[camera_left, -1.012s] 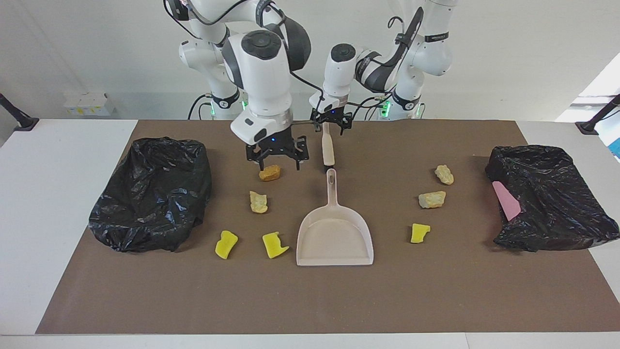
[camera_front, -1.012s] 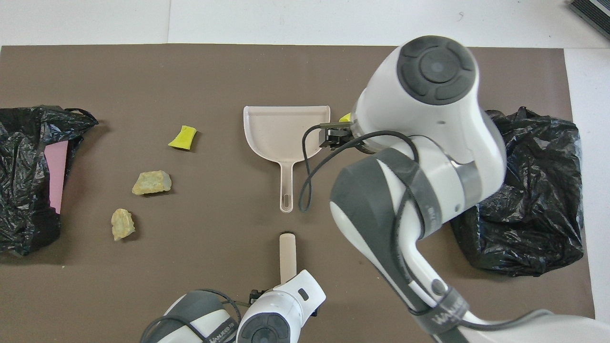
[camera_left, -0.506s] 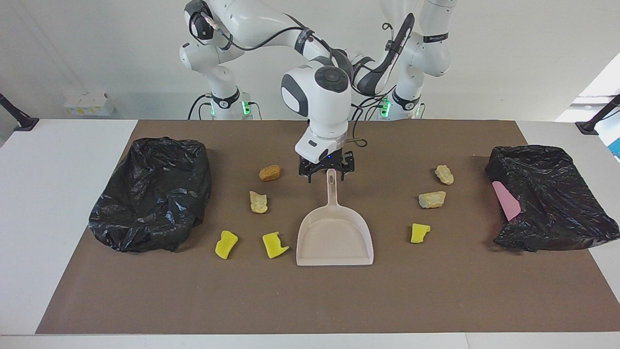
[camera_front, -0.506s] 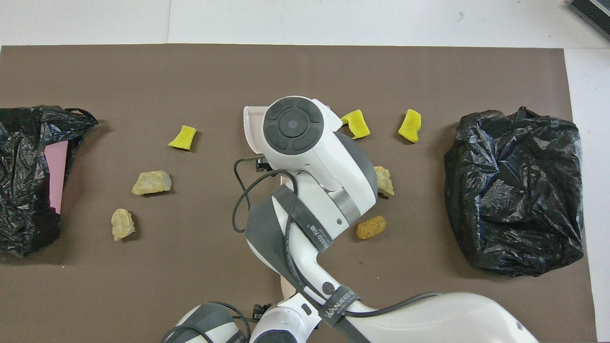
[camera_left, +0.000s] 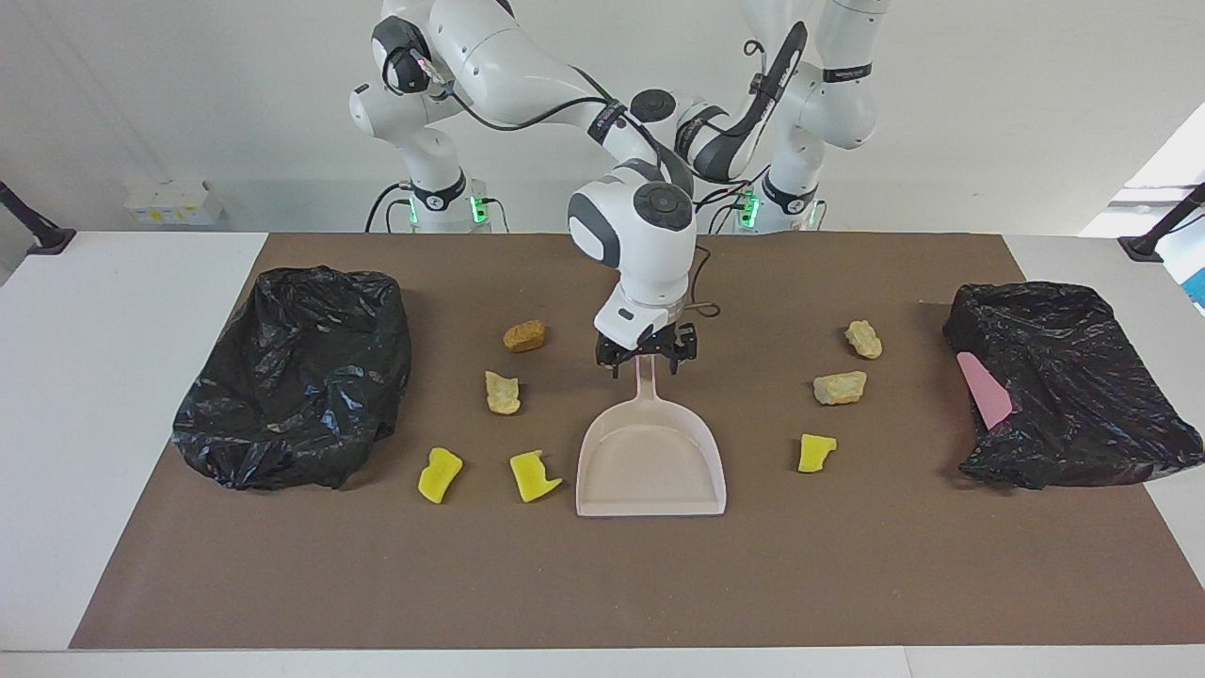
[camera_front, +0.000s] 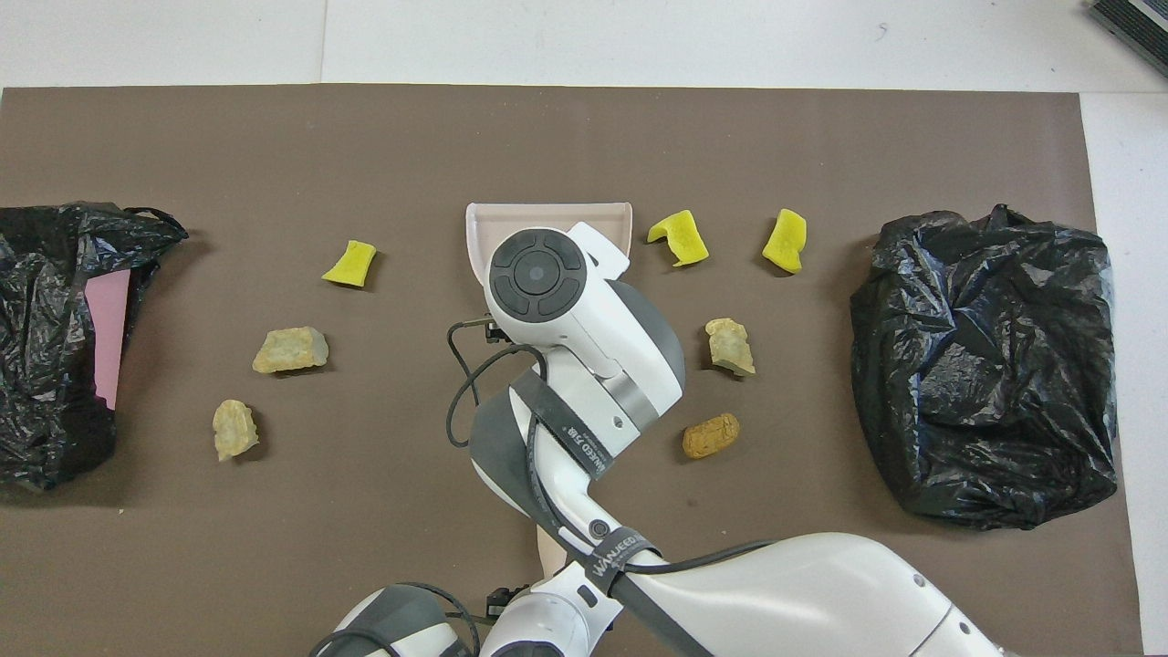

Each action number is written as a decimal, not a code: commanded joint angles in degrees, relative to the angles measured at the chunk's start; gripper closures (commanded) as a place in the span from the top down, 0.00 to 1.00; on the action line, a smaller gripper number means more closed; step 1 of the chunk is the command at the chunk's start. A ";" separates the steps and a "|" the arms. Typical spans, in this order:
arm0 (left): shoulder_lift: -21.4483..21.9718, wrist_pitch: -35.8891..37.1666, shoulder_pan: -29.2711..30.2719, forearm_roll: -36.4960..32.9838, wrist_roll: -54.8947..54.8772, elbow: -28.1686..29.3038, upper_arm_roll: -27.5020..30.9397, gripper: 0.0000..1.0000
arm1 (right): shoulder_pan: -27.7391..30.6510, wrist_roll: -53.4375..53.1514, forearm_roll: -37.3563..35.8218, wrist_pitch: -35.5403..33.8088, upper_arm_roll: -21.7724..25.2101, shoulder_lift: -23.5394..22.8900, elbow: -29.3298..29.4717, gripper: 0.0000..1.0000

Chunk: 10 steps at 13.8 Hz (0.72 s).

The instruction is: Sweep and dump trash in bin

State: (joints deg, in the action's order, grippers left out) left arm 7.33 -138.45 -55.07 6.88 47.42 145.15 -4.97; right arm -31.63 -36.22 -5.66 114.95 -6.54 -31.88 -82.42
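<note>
Brown mat covers most of a white table, with a pale wall at the robots' end. A black bag slumps at the right arm's end. A second bag, with a pink piece in its mouth, sits at the left arm's end.

The right arm reaches out low over the middle of the mat, wrist pointing down. The right gripper is at the dustpan handle, its jaws spread above the handle and not clamped on it. The left gripper sits tucked under its wrist close to the robots, over a beige handle; whether it grips that cannot be told.

Trash lies loose on both sides of the dustpan. Toward the right arm's end are an orange-brown chunk, a tan one and two yellow ones. Toward the left arm's end are two tan chunks and one yellow. None touches the dustpan. Bare mat runs from the dustpan's mouth to the mat's edge farthest from the robots.
</note>
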 commanded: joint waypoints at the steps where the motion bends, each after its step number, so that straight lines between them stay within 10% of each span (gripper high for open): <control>1: 2.78 1.95 -0.92 0.24 1.01 0.66 0.66 0.67 | 0.25 -1.22 -0.06 2.03 -0.49 1.03 -4.14 0.99; 6: 2.87 3.62 -0.92 0.15 1.01 0.22 0.66 0.00 | 0.08 -1.57 0.38 3.00 -0.93 1.82 -5.91 0.87; 10: 4.27 5.89 0.13 0.06 0.92 0.22 0.75 0.00 | -0.01 -1.57 0.82 3.26 -0.93 1.65 -5.21 0.53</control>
State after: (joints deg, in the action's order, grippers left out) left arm 9.27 -135.44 -55.06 6.88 47.68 145.07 -4.65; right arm -31.94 -36.27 -5.39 116.43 -7.11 -31.44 -86.01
